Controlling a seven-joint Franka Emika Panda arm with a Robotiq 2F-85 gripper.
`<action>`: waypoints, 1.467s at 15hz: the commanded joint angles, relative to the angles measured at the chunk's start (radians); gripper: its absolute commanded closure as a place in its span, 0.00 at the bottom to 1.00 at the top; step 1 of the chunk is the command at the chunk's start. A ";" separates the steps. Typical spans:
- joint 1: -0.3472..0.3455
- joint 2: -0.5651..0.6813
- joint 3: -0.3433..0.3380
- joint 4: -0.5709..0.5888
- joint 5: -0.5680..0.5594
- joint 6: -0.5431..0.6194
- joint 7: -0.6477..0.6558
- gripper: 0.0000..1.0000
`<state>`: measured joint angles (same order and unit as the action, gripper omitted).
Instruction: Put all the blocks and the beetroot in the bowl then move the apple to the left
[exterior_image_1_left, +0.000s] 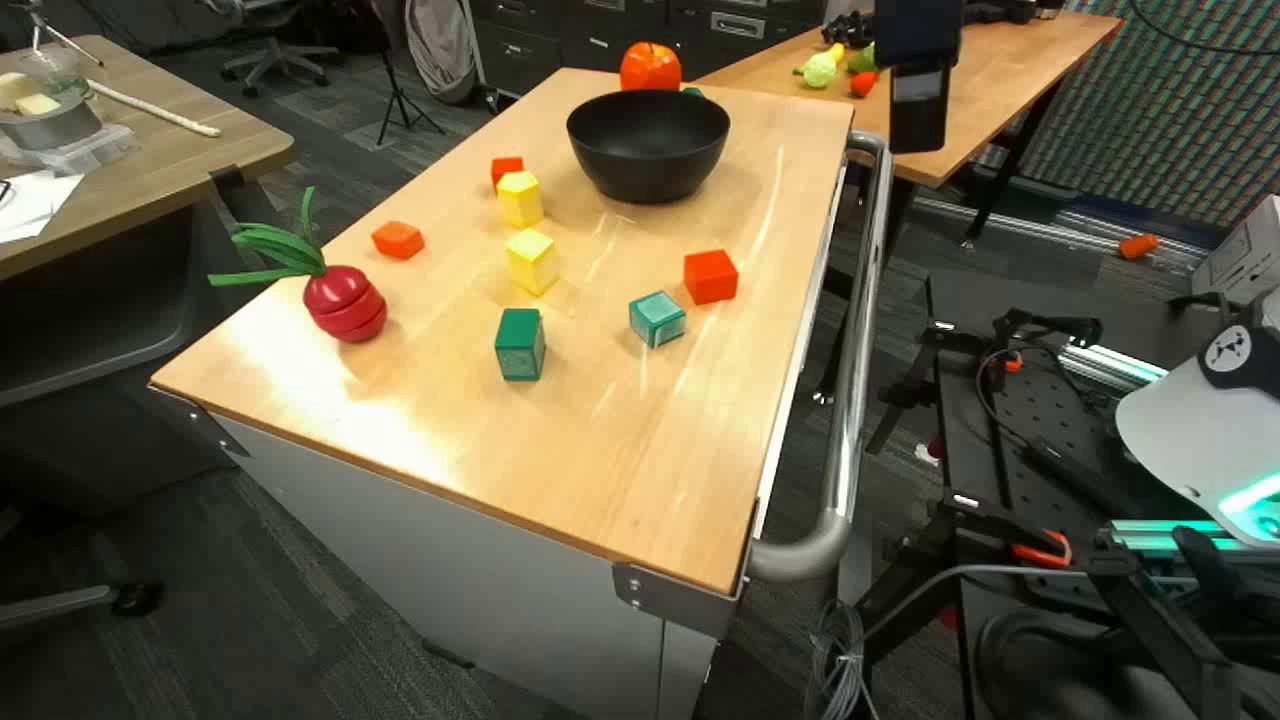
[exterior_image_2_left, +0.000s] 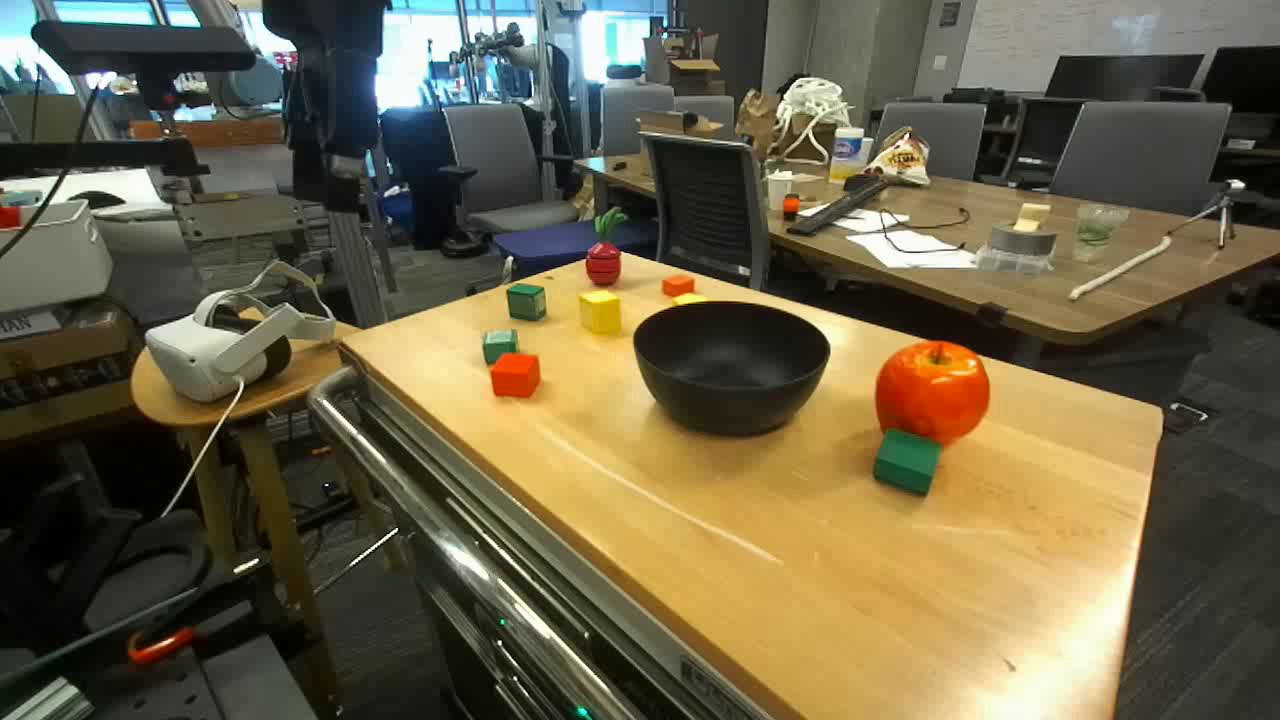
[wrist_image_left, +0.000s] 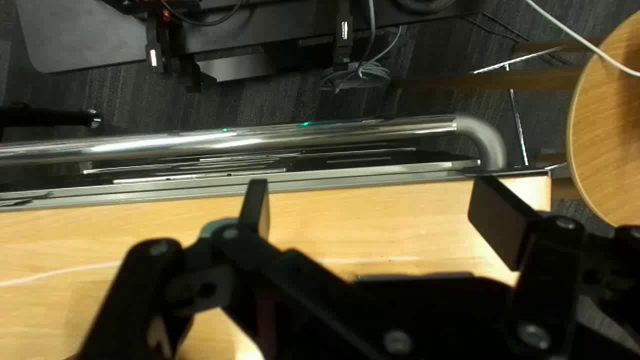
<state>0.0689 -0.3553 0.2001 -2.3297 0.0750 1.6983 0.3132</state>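
- Toy blocks (exterior_image_1_left: 532, 262), small, yellow, red-orange and green: scattered on the pale wooden tabletop (exterior_image_1_left: 590, 450), outside the round, matte black bowl (exterior_image_2_left: 730, 412).
- Dark-red round toy beetroot (exterior_image_1_left: 345, 303) with long green leaves: also outside, near the tabletop's edge.
- Glossy orange-red toy apple (exterior_image_2_left: 935, 388): near the bowl, just beside one green block (exterior_image_2_left: 907, 461).
- Black two-fingered gripper (wrist_image_left: 378, 212): spread wide, pinching nothing.
- Apparently at the start: gathering, then shifting the apple left, all to come.

You're facing windows (exterior_image_2_left: 402, 75) burning white; in an exterior view glare is bleaching the cart top (exterior_image_1_left: 590, 360) beside its near edge; the wrist view's gripper (wrist_image_left: 377, 215) is perhaps looking soft.
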 joint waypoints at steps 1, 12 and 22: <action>0.010 0.001 -0.009 0.003 -0.003 -0.001 0.003 0.00; 0.006 -0.035 0.001 -0.021 -0.038 0.072 0.022 0.00; -0.022 -0.049 -0.028 0.014 -0.145 0.221 0.065 0.00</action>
<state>0.0463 -0.4050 0.1724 -2.3178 -0.0696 1.9219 0.3788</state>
